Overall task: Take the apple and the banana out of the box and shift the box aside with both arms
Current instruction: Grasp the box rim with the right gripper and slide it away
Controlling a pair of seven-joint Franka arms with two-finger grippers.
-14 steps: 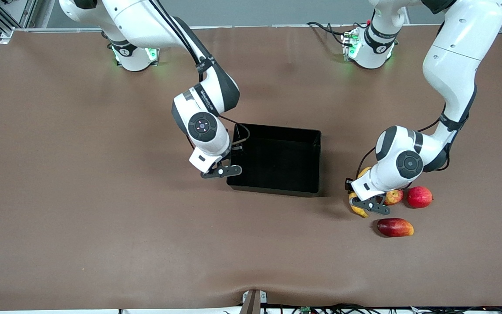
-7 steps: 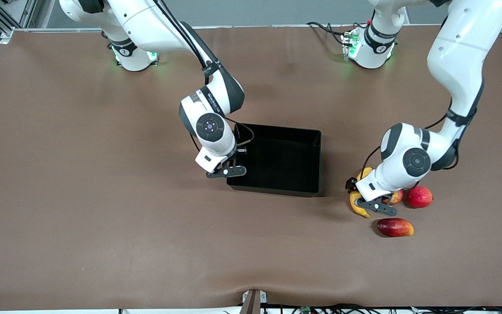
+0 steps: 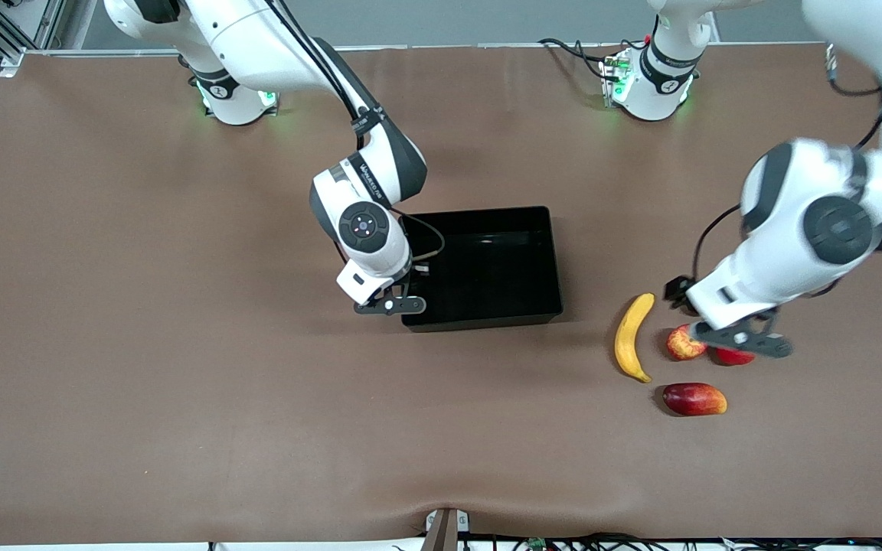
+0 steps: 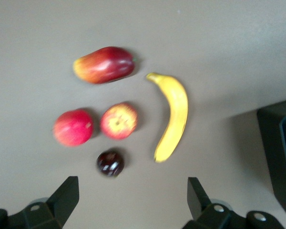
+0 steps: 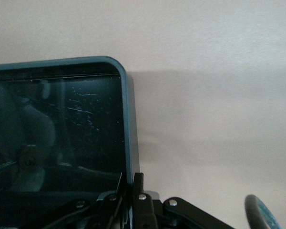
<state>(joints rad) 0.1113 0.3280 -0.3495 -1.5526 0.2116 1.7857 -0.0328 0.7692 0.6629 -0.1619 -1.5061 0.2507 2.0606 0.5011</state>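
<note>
Brown table (image 3: pixel 142 344) carries box (image 3: pixel 487 314), perhaps five fruits (image 3: pixel 632 337).

box (image 3: pixel 487 268): glossy black plastic | table (image 3: pixel 142 306): matt brown | banana (image 3: pixel 632 337): smooth

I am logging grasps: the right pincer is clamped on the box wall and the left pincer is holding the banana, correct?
Not quite. The right pincer is clamped on the box wall, but the left pincer is open and holds nothing; the banana lies on the table, as the left wrist view shows.
</note>
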